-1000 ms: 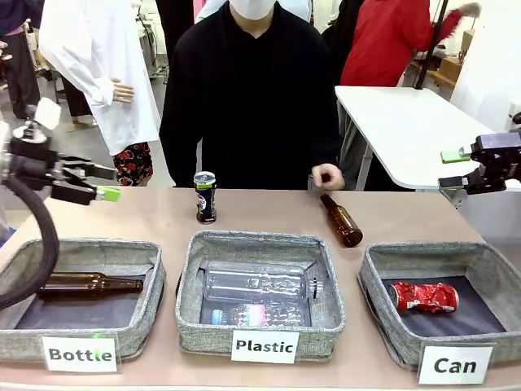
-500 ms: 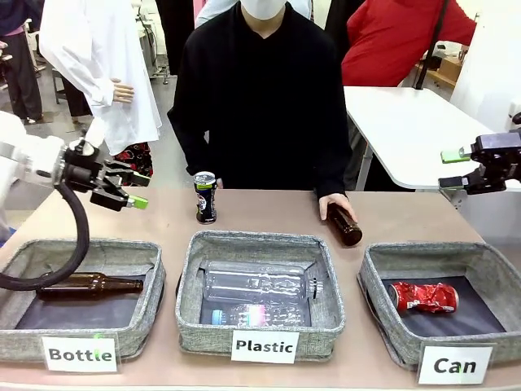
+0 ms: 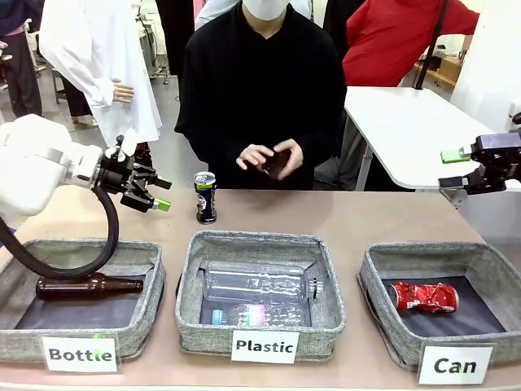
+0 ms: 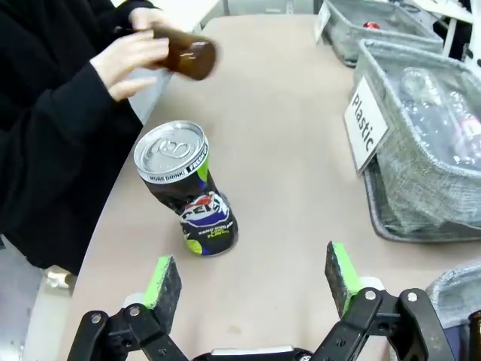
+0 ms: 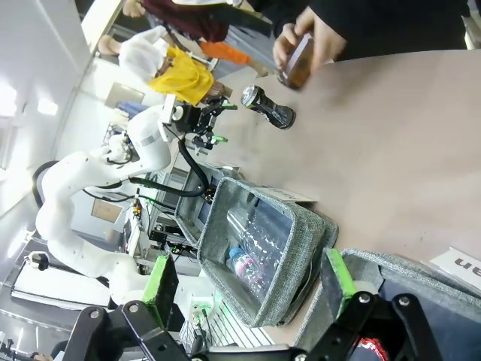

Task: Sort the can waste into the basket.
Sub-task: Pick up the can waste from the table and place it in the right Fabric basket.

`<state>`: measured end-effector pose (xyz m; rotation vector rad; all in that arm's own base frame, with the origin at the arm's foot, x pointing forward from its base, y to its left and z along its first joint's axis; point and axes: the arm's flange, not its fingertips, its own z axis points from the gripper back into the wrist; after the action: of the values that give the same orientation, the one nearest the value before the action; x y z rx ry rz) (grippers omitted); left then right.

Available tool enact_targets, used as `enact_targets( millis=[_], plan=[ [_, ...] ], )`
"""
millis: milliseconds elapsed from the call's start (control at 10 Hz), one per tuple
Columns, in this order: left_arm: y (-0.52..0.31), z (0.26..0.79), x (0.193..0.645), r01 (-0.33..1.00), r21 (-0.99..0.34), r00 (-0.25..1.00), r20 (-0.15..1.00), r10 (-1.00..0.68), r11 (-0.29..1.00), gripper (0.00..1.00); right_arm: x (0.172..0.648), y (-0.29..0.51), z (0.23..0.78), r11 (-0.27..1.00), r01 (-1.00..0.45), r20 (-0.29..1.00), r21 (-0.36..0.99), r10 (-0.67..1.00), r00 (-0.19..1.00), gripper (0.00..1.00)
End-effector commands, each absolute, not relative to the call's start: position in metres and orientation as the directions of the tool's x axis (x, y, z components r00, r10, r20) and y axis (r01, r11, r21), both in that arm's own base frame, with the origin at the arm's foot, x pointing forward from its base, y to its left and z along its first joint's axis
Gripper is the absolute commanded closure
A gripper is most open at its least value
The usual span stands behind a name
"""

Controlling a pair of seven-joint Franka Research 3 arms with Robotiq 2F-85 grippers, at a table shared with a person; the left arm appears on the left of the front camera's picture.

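The black can point(image 3: 205, 198) stood upright on the far side of the table point(image 3: 391, 220), long axis vertical, just right of the left gripper point(image 3: 163, 194); that gripper faced it with jaws spread wide and nothing between them; the right gripper point(image 3: 453, 169), likewise wide open and empty, hung well apart at the far right, so the left one was clearly nearer; the red can point(image 3: 423, 296) lay in the "Can" basket point(image 3: 423, 254) at near right.
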<state>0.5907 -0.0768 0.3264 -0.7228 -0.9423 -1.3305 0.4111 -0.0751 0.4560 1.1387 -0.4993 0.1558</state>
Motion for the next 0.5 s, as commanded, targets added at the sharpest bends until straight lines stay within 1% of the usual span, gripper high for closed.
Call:
enact_targets(
  millis=[0,200,300,400],
  plan=[
    [-0.077,0.334,0.599,0.994,0.037,0.014,0.888,-0.460,0.102,0.00,0.409,-0.076,0.457,0.421,-0.380,0.467,0.823,-0.123,0.876,0.00],
    [-0.093,0.320,0.615,0.994,0.064,-0.019,0.892,-0.452,0.085,0.00,0.409,-0.076,0.457,0.421,-0.380,0.467,0.823,-0.123,0.876,0.00],
    [-0.088,0.330,0.616,0.995,0.058,-0.017,0.903,-0.430,0.083,0.00,0.409,-0.076,0.457,0.421,-0.380,0.467,0.823,-0.123,0.876,0.00],
    [-0.061,0.358,0.603,0.996,0.042,-0.005,0.902,-0.433,0.076,0.00,0.409,-0.076,0.457,0.421,-0.380,0.467,0.823,-0.123,0.876,0.00]
  ],
)
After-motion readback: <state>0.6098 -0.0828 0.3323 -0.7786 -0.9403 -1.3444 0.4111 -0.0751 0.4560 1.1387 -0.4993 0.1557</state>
